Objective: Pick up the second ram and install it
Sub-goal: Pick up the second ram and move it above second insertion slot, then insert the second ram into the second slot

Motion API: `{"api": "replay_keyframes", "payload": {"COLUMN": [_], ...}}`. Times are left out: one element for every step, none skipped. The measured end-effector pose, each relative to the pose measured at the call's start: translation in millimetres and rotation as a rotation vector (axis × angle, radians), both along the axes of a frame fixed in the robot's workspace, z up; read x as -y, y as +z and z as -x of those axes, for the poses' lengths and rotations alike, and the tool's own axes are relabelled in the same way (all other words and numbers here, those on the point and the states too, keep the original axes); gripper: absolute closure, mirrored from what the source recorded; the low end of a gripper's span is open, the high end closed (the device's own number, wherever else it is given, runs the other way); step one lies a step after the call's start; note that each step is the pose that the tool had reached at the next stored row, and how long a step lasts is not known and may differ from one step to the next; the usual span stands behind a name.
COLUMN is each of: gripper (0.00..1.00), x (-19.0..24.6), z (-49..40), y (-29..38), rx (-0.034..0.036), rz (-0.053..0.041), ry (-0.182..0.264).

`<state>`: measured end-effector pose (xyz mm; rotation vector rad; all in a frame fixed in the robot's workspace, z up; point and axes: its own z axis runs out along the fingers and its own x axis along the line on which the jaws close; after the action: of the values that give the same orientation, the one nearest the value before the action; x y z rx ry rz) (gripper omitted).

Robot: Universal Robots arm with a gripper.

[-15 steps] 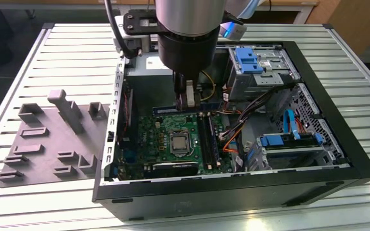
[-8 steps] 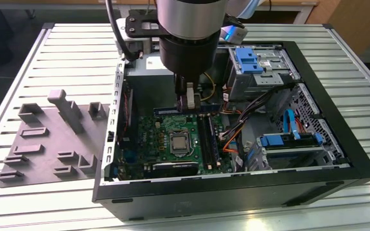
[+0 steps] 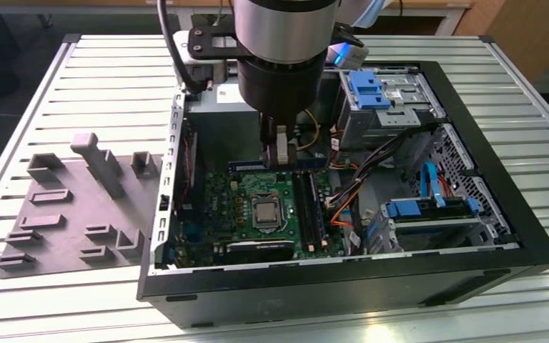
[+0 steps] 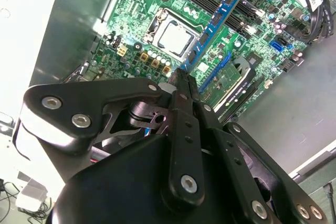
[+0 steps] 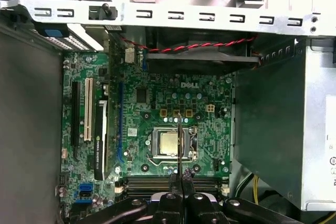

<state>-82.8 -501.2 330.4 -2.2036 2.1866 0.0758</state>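
A: Where is the second ram point(image 4: 215, 24)?
B: Inside the open case point(image 3: 351, 289), held over the green motherboard point(image 4: 126, 19), close by the CPU socket point(image 4: 176, 38). Blue-black stick, chips facing the camera in the second wrist view.
A: And the gripper point(image 4: 181, 74)?
B: Fingers pinched together on the stick, right at their tips. How far along its length they grip, cannot tell.
A: First wrist view?
B: The ram point(image 5: 179, 140) is edge-on there, a thin line running out from the fingertips across the socket.
A: Relative to the slots?
B: The long black slots point(image 5: 157, 183) lie just beside the gripper. The stick runs crosswise to them, not in one.
A: Surroundings?
B: Grey power supply point(image 3: 222, 128) beside the board. Outside the case, at the exterior view's left, the grey holder tray point(image 3: 65, 207) sits on the slatted table point(image 3: 26, 93), well apart from the gripper.
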Motion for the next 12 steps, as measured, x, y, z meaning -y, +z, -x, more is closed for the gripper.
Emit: {"api": "replay_keyframes", "payload": {"gripper": [0.88, 0.88, 0.88, 0.88, 0.88, 0.88, 0.88, 0.88, 0.88, 0.88, 0.88, 0.88], "x": [0.0, 0.0, 0.0, 0.0, 0.0, 0.0, 0.0, 0.0, 0.0, 0.0, 0.0, 0.0], "z": [0.0, 0.0, 0.0, 0.0, 0.0, 0.0, 0.0, 0.0, 0.0, 0.0, 0.0, 0.0], "y": [-0.2, -0.3, -0.4, -0.5, -0.5, -0.6, -0.6, -0.6, -0.6, -0.6, -0.6, -0.6], "rx": [0.0000, 0.0000, 0.0000, 0.0000, 0.0000, 0.0000, 0.0000, 0.0000, 0.0000, 0.0000, 0.0000, 0.0000], "rz": [0.0001, 0.0001, 0.0001, 0.0000, 0.0000, 0.0000, 0.0000, 0.0001, 0.0000, 0.0000, 0.0001, 0.0001], "ry": [0.000, 0.000, 0.000, 0.000, 0.000, 0.000, 0.000, 0.000, 0.000, 0.000, 0.000, 0.000]}}
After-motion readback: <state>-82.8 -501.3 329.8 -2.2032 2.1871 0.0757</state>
